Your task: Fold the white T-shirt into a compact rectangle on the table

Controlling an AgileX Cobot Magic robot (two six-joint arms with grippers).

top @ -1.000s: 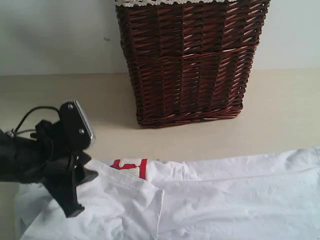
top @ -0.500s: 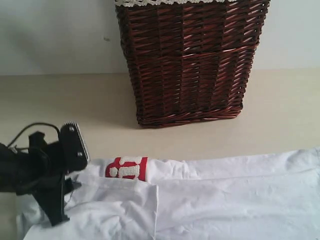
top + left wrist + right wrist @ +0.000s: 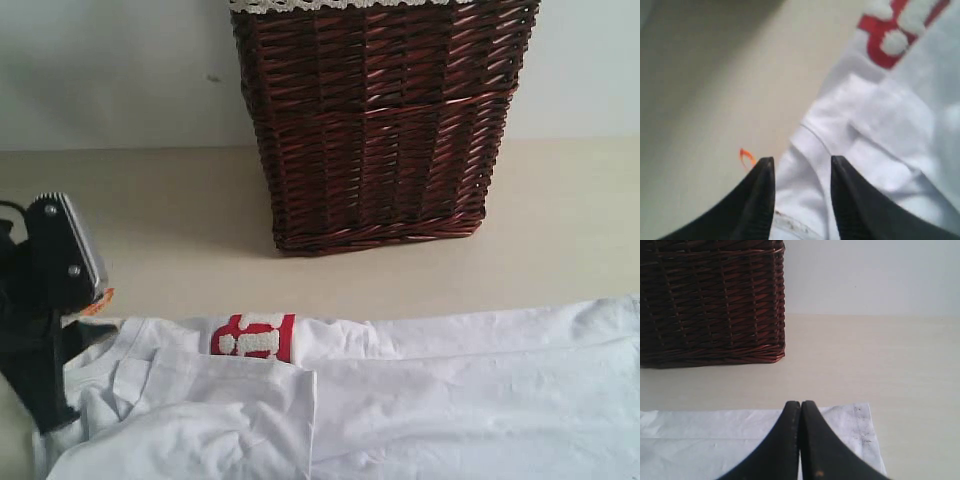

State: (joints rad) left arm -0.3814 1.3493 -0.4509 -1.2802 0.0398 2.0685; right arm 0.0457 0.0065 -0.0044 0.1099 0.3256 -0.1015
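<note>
Left pincer (image 3: pixel 801 162) parted over white T-shirt (image 3: pixel 880 150), right pincer (image 3: pixel 800 405) — wrist view only — closed tight

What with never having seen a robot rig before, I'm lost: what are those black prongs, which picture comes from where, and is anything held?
This is a two-armed robot. The wide picture comes from a camera off the arms: a beige table, a wicker basket and, in front of it, a white T-shirt with red letters. The other two come from cameras on the wrists, each looking along its own hand. The black prongs are the hands' fingers. The left hand hangs over the T-shirt's edge near a small orange tag, fingers apart, seemingly pinching nothing. The right hand is shut, nothing between its fingers, over another part of the T-shirt.
</note>
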